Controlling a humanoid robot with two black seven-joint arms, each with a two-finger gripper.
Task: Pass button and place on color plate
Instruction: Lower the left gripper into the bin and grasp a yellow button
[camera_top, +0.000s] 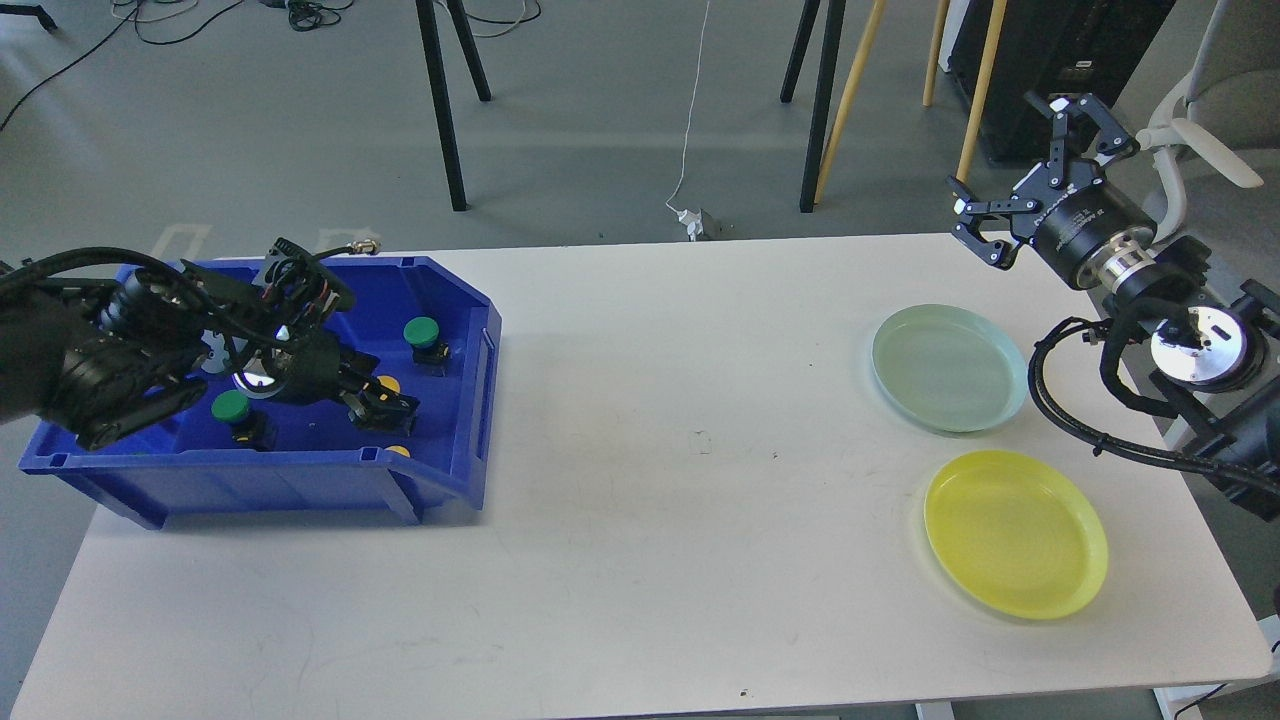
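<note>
1. A white table (640, 480) was seen from the head view, with a blue bin (440, 480) set on its left end.
2. The left gripper (385, 405) was lowered inside the bin, its dark fingers down at a yellow button (388, 384); whether they were clenched on it or released could not be told, the fingers being small and dark.
3. A second yellow button (398, 451) was partly hidden behind the bin's front wall.
4. Two green buttons were found in the bin: one (423, 335) toward the back right, the other (232, 408) toward the front left, beside the left arm.
5. The right gripper (1040, 165) was held above the table's far right corner, its fingers spread wide and nothing between them.
6. A pale green plate (950, 368) was laid on the right side of the table, and a yellow plate (1015, 532) just nearer than it, the two apart.
</note>
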